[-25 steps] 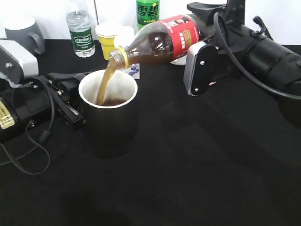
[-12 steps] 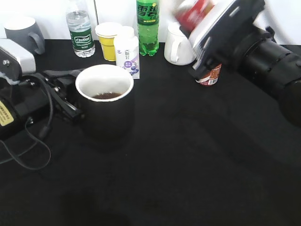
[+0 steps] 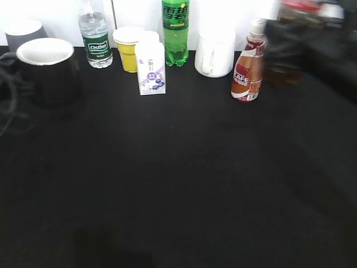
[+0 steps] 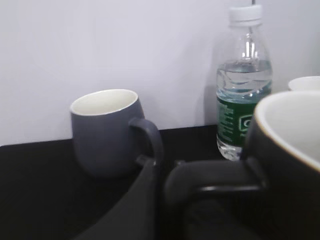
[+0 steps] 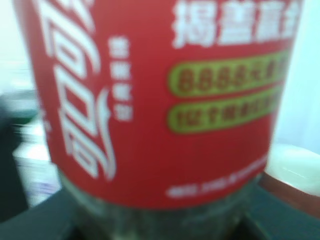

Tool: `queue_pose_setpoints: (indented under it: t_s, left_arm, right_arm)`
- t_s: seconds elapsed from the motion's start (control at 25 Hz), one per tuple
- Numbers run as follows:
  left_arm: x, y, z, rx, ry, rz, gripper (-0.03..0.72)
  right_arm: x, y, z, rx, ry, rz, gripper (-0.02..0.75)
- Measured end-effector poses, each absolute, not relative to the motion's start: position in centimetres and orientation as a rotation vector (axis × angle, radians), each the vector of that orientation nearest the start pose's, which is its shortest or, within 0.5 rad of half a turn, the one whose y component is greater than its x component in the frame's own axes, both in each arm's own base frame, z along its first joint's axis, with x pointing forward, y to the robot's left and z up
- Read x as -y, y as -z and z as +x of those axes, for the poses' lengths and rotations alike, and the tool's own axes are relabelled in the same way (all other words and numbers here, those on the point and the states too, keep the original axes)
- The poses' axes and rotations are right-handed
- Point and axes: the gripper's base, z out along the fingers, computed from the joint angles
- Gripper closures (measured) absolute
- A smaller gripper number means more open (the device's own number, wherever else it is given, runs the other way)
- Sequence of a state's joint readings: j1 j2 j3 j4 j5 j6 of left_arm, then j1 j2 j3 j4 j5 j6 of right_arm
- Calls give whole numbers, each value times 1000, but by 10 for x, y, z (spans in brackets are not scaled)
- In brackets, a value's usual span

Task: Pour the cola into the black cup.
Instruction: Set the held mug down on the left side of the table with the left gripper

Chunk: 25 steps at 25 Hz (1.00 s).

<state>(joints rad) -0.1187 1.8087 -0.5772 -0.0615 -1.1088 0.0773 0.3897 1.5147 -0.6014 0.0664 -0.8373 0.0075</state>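
Observation:
The black cup (image 3: 47, 75) is held above the far left of the table, white inside showing. In the left wrist view it fills the right side (image 4: 287, 155), and its handle (image 4: 215, 181) lies right against my left gripper (image 4: 164, 166), which is shut on it. The left arm is almost out of the exterior view. The cola bottle (image 3: 281, 72) is upright and blurred at the back right, held in my blurred right gripper (image 3: 293, 47). Its red label with white characters (image 5: 160, 100) fills the right wrist view, with dark fingers at the lower corners.
Along the back stand a grey mug (image 3: 22, 30) (image 4: 107, 132), a water bottle (image 3: 96, 39) (image 4: 243, 85), a yellow cup (image 3: 127, 47), a white carton (image 3: 150, 70), a green soda bottle (image 3: 175, 30), a white mug (image 3: 215, 53) and a coffee bottle (image 3: 247, 70).
The pouring has stopped. The right arm swung the cola upright and back to the far right. The black cup moved from the middle to the far left with the left arm.

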Motion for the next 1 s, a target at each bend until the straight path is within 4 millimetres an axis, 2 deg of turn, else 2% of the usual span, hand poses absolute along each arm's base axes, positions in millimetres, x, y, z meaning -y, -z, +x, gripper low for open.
queue_pose_setpoints:
  t_s: [0.12, 0.2, 0.32, 0.44, 0.52, 0.64, 0.68, 0.84, 0.92, 1.0]
  left_arm:
    - [30, -148, 356, -1616, -5, 88, 648]
    - [23, -137, 375, -1641, -21, 69, 648]
    - [19, -127, 397, -1655, -25, 44, 648]
    - [18, -122, 404, -1662, -15, 16, 648]
    - [18, -120, 404, -1667, -12, -2, 591]
    - [17, -118, 403, -1675, -12, -14, 415]
    - [17, -120, 397, -1679, -12, -15, 384]
    - [14, -129, 358, -1676, -15, -9, 368]
    - [13, -141, 336, -1676, -15, -8, 366]
    - [15, -162, 323, -1650, -3, 12, 365]
  right_arm:
    - [-79, -235, 273, -1578, -240, -142, 363]
    - [-64, -232, 276, -1587, -197, -93, 363]
    - [-57, -233, 277, -1585, -179, -66, 364]
    - [-55, -233, 277, -1585, -159, -61, 364]
    - [-54, -233, 278, -1578, -146, -45, 364]
    - [-53, -234, 278, -1572, -141, -41, 364]
    - [-52, -233, 278, -1574, -131, -40, 364]
    - [-44, -217, 289, -1604, -55, -6, 364]
    - [-23, -213, 301, -1607, 3, 50, 364]
    - [1, -209, 317, -1573, -18, 66, 365]
